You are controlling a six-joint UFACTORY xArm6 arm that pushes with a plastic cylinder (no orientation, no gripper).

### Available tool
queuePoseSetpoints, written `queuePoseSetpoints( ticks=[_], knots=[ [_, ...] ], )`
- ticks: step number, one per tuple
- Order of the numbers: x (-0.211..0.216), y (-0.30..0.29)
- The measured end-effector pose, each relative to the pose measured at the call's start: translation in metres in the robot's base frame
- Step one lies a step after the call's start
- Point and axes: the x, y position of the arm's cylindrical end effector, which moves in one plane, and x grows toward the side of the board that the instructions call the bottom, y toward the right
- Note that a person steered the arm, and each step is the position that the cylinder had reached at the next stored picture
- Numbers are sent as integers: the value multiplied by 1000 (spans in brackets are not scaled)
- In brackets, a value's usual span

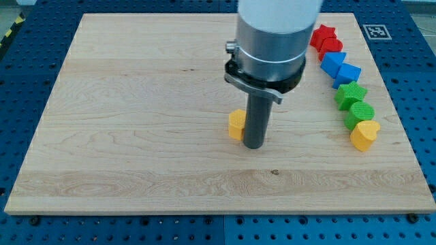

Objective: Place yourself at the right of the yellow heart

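Yellow heart (364, 134), glossy, lobes up, board's right edge

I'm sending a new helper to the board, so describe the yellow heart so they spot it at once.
Start at the wooden board and go to the column of blocks along the view's right edge. Follow it down past reds, blues and greens to the bottom block: the yellow heart. The other yellow block sits mid-board, beside my tip.
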Motion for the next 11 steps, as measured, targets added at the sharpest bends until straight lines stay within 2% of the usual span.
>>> queuePoseSetpoints(
  ticks=[2,5,6,7,8,9,10,11],
  knots=[
    [47,111],
    [73,139],
    [96,178],
    [96,203],
    [65,265],
    [12,287],
    [-12,263],
    [-15,222]
  ],
)
